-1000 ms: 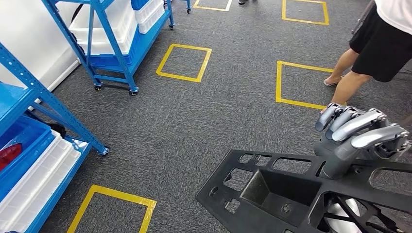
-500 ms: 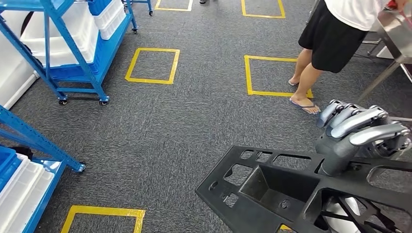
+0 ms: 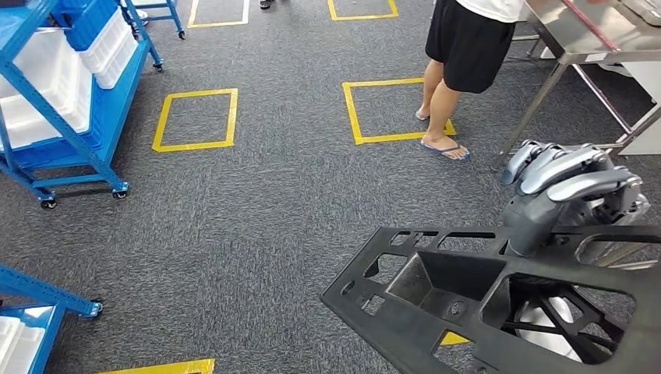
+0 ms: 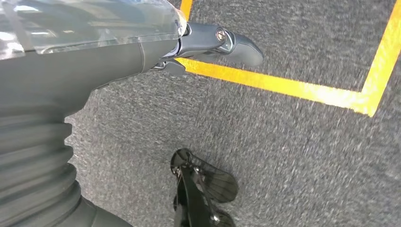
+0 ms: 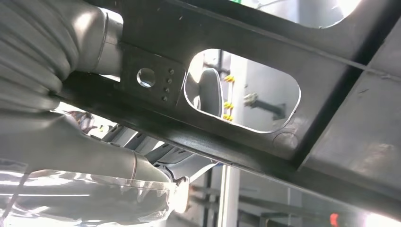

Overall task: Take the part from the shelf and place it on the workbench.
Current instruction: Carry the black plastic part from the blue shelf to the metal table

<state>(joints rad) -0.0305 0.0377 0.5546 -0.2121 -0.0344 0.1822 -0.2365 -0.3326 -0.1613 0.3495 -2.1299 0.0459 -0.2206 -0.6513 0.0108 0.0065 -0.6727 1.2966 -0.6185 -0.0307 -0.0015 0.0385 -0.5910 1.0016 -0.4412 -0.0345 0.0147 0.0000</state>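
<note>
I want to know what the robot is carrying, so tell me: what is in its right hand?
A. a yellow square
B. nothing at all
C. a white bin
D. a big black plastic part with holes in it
D: in the head view the right hand grips the edge of a big black plastic part full of cut-out openings, held above the grey carpet.

Ahead and left of the right robot hand, a person stands on the carpet just beside the steel worktop, whose legs come down directly beyond the fingers. Far to the left stands a blue shelf; open carpet lies between.
</note>
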